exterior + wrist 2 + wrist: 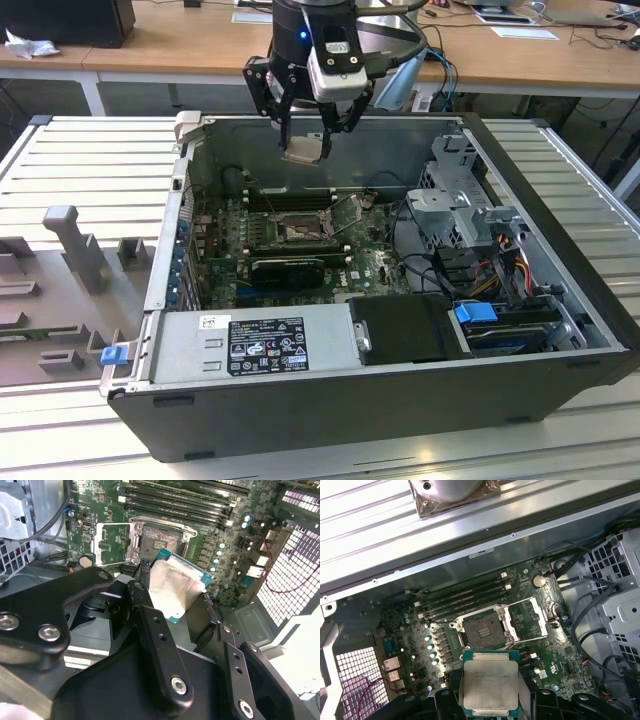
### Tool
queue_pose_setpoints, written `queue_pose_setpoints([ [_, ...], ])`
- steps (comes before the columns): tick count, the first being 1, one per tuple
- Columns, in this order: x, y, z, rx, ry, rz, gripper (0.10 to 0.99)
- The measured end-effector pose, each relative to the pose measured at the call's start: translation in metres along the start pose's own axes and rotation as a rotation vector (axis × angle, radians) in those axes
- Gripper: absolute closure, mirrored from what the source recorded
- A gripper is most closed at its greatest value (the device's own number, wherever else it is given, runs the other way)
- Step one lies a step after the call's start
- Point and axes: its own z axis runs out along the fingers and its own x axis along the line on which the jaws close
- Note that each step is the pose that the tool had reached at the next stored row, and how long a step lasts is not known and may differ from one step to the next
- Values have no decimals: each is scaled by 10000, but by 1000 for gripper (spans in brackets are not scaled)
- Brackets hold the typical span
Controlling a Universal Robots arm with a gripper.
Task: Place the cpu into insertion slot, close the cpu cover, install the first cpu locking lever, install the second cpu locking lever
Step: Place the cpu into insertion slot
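My gripper (305, 135) hangs over the back part of the open computer case, shut on the cpu (303, 150). In both wrist views the cpu (172, 592) (490, 682) sits between the black fingers (150, 625), silver-beige top and green edge showing. It is held in the air, well above the motherboard. The insertion slot (300, 232) (482, 627) (157, 535) lies bare below, with nothing in it. The cpu cover (134, 542) (546, 616) is swung open and lies beside the slot, green board showing through its window.
Long black memory slots (290, 198) run behind the socket and more lie in front of it. A power supply (255, 345), a drive cage (470, 215) and cables (500, 260) fill the case's front and the exterior view's right.
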Motion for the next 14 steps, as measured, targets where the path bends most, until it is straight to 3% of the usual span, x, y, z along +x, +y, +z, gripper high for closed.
queue_pose_setpoints([
  [5,0,0,4,-11,-55,612,557],
  [14,-2,-7,77,8,-59,908,557],
])
